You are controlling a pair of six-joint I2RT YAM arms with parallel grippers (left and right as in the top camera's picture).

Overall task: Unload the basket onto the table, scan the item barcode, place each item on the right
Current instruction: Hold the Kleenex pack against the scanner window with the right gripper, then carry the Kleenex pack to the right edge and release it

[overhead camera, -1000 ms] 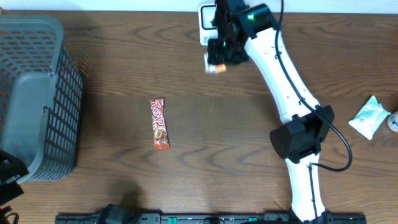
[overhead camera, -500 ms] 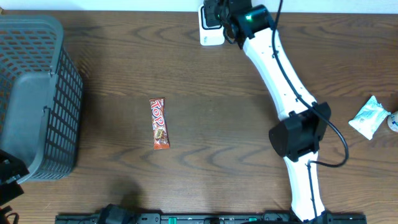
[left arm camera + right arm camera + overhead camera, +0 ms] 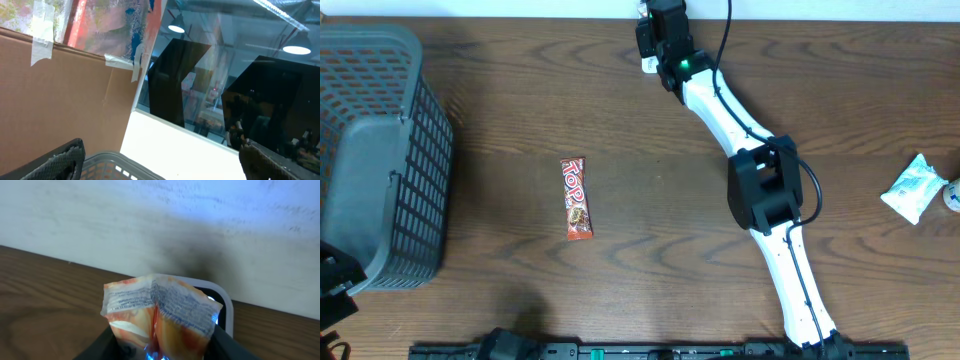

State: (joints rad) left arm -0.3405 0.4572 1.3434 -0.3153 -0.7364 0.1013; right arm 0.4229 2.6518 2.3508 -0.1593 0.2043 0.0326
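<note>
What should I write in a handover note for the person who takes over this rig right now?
Left gripper: open, empty, by the grey basket at the table's left.
Right gripper: shut on an orange snack packet, held in front of the white scanner at the far edge.
Done: packet picked up and brought to the scanner.
Left: confirm the barcode reads; the pictures do not show it. A red candy bar lies mid-table and a white packet at the right edge.

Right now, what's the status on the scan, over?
Left gripper open, by basket. Right gripper shut on orange snack packet, at white scanner. Nothing blocking.
</note>
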